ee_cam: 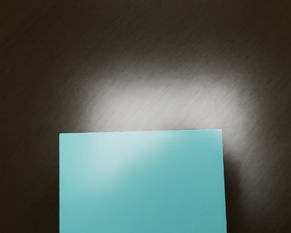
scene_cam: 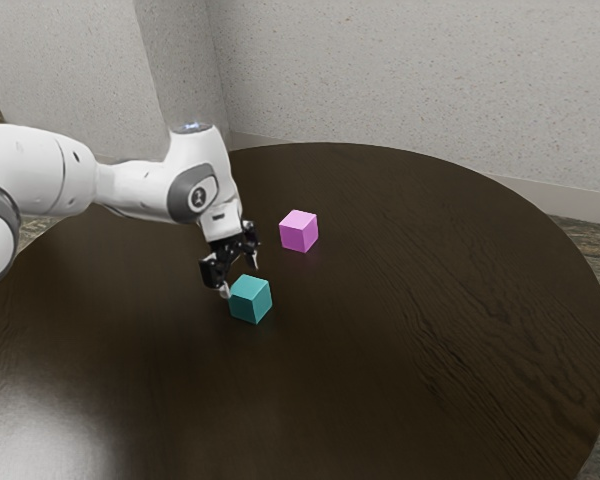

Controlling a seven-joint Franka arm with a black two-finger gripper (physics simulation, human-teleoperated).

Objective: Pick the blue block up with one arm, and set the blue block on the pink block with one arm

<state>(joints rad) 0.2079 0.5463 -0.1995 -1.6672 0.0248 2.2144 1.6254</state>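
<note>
In the exterior view, the white arm comes in from the exterior view's left over a round, dark table. Its black gripper points down, and its two fingers are spread apart with nothing held between them. The blue block, which looks a bit green, sits flat on the table just beside and below the fingertips. The pink block sits on the table near it, toward the exterior view's right and farther back. In the wrist view, the blue block's top is big and close, right under the hand, with a bright patch of light on the table past it.
</note>
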